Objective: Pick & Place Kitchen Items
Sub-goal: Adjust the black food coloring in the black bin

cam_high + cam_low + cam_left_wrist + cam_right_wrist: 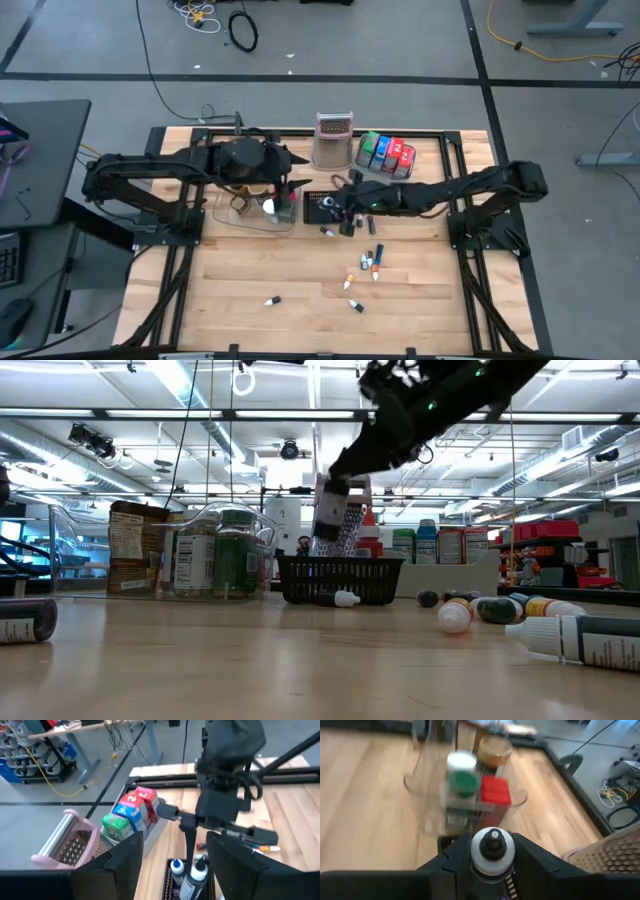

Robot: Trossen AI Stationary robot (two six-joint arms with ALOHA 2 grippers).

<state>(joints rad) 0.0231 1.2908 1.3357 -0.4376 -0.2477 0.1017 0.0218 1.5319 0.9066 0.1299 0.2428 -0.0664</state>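
**Sorting partly done, one bottle in the grip**

Wooden tabletop (300, 310) under workshop lights, seen from above: the clear tub (255, 210), near the centre toward 9 o'clock, holds several lidded jars (464, 782); the packets (386, 153) stand in the grey tray (357, 165) toward 1 o'clock, beside the grater (333, 140). The mesh basket (340, 580) at the centre has two small bottles (176, 869) in it. Judging by this, the job is about half finished: some half-dozen loose bottles (367, 265) lie scattered toward 5 and 6 o'clock.

The right gripper (491, 851) is over the basket, its fingers closed on a white-capped bottle (491, 847) that sits between them; the bottle's long axis runs along the fingers, cap pointing back toward the right wrist. The left gripper (172, 865) hovers over the tub's edge near the basket, fingers apart, holding nothing.
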